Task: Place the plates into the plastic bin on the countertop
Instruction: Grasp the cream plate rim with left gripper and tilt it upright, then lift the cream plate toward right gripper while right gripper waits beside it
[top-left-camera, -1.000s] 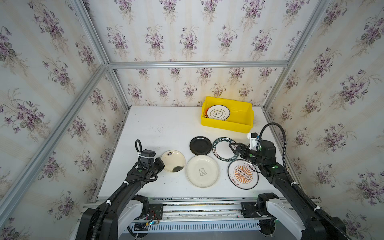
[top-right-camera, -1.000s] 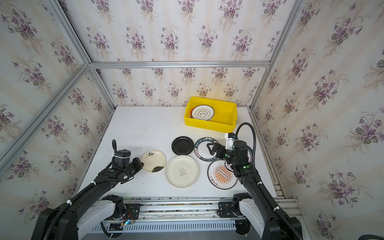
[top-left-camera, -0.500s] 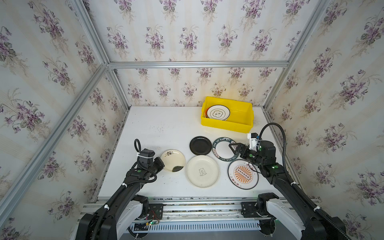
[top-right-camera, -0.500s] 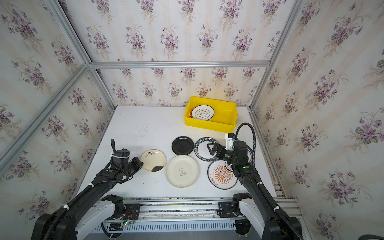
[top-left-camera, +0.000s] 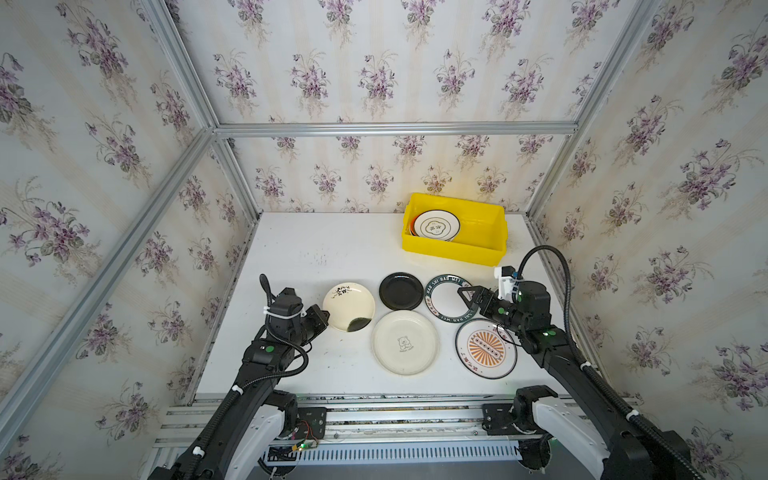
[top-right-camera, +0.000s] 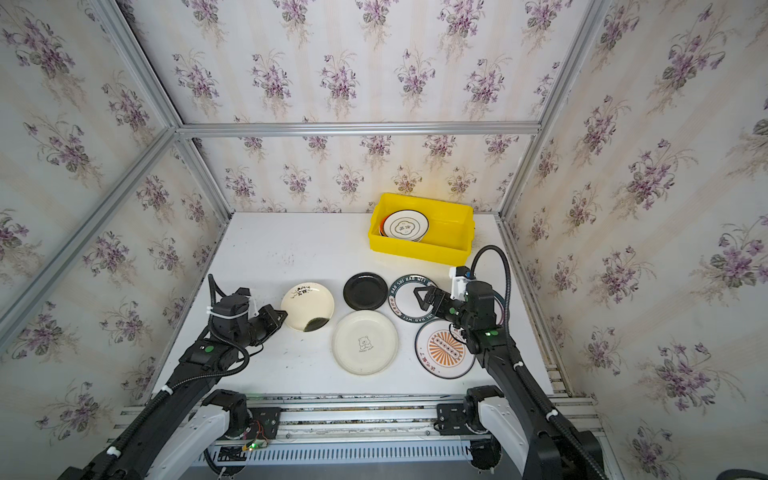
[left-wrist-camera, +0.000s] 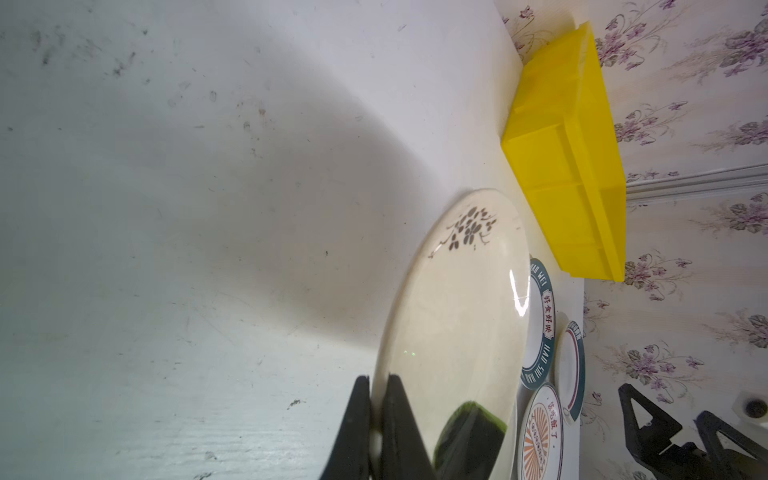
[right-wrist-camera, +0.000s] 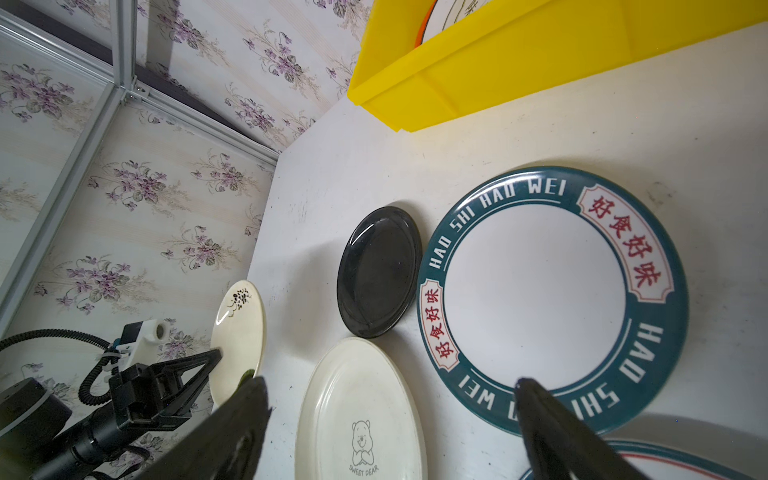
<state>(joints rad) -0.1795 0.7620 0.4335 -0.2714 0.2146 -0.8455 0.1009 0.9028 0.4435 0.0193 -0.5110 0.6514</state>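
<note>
Smudge plate (top-left-camera: 348, 305) lifted in left pincer (left-wrist-camera: 376, 395); black plate (top-left-camera: 401, 291), bear plate (top-left-camera: 405, 343) beside.

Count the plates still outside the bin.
5: ink-smudge plate at left, gripped by the left gripper; black plate; lettered plate; bear plate; sunburst plate at right. None look hidden.

I'm boxed in on three sides by walls (top-left-camera: 374, 62) papered in pale stripes with purple flower sprigs. Aluminium rails (top-left-camera: 395, 129) frame the panels and run down the corners. In front of me, a white countertop (top-left-camera: 311, 249) with faint dark scuffs, butted against the back wall. Near edge: metal track (top-right-camera: 353, 409), then a slotted white vent strip (top-right-camera: 374, 455). Light is even, shadows soft.
</note>
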